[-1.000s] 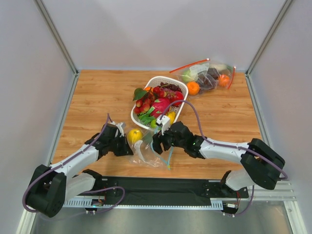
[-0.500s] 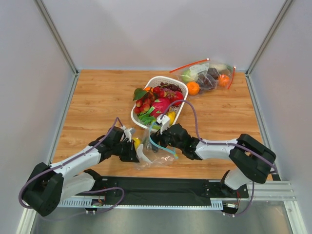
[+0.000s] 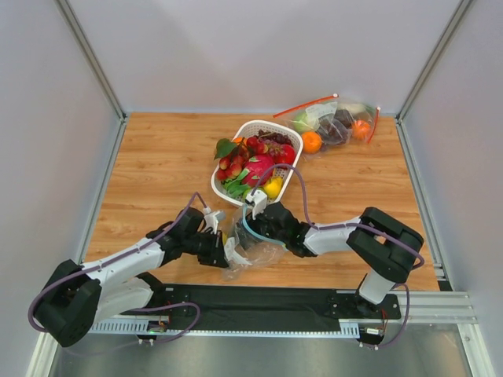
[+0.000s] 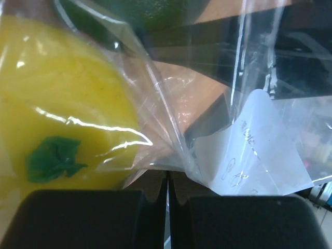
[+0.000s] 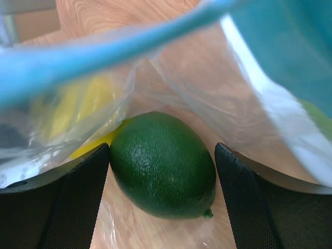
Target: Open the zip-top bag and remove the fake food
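Near-left of table (image 3: 157, 165): L arm (image 3: 118, 263) lies low, stretched fwd and to the right from its base, forearm almost flat over the wood. Left gripper (image 4: 167, 194) has jaws pressed together on a fold of the clear bag (image 3: 263, 253), pinching plastic only. Wrist view: lemon (image 4: 62, 119) w/ green leaf sits inside the bag, just left of the pinch; white label (image 4: 259, 155) hangs to the right.

Bag lies crumpled at the front edge, centre, between both grippers, mouth facing the R arm.

Right gripper (image 5: 162, 150) is inside the bag mouth, under the teal zip strip (image 5: 93, 62). Jaws spread wide, green fruit (image 5: 163, 163) lying between them; contact w/ pads can't be confirmed. Right arm (image 3: 346, 232): elbow bent sharply on the right, forearm running low and left to the bag.

Behind: white basket (image 3: 266, 126) w/ mixed fruit. Far right: second bag (image 3: 334, 122), red zip, an orange (image 3: 311, 141) just beside it.
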### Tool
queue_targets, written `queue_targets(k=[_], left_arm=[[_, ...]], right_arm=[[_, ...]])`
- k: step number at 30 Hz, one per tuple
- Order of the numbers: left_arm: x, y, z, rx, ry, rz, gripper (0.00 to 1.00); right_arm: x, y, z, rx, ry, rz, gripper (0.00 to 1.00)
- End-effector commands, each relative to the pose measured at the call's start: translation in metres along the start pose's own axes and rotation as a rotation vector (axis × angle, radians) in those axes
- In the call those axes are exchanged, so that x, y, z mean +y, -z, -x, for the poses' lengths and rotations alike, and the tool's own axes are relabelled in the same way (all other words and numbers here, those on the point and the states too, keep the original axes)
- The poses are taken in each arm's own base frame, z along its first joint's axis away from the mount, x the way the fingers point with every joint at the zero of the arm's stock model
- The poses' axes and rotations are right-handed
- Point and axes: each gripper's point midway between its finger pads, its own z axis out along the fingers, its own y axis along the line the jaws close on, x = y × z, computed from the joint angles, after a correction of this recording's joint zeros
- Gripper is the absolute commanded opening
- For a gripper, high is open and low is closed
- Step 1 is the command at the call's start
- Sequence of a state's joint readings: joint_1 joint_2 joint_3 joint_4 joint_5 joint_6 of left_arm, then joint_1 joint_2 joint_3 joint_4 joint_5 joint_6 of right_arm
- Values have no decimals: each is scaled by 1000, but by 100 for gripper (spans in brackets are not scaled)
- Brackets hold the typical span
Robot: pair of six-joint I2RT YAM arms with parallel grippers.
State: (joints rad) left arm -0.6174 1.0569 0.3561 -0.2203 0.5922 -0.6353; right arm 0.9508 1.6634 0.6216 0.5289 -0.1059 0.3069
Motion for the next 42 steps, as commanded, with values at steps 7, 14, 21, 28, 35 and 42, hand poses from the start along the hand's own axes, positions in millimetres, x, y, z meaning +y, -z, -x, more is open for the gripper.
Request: queue_targets(k=[7, 14, 21, 28, 35, 42], left_arm=[[-22, -2, 1, 9, -45, -111, 0], [-21, 0, 2, -10, -50, -99, 0], [-5, 6, 7, -67, -33, 16, 0], [26, 16, 12, -151, 56, 207, 0], [34, 16, 23, -206, 81, 258, 0], [42, 8, 32, -227, 99, 291, 0]], right_arm=[[13, -24, 10, -24, 43, -10, 84], [16, -25, -7, 35, 63, -40, 81], [5, -11, -14, 66, 49, -109, 46], [2, 38, -5, 31, 11, -153, 25], [21, 78, 7, 29, 0, -78, 23], [43, 115, 9, 90, 45, 25, 23]])
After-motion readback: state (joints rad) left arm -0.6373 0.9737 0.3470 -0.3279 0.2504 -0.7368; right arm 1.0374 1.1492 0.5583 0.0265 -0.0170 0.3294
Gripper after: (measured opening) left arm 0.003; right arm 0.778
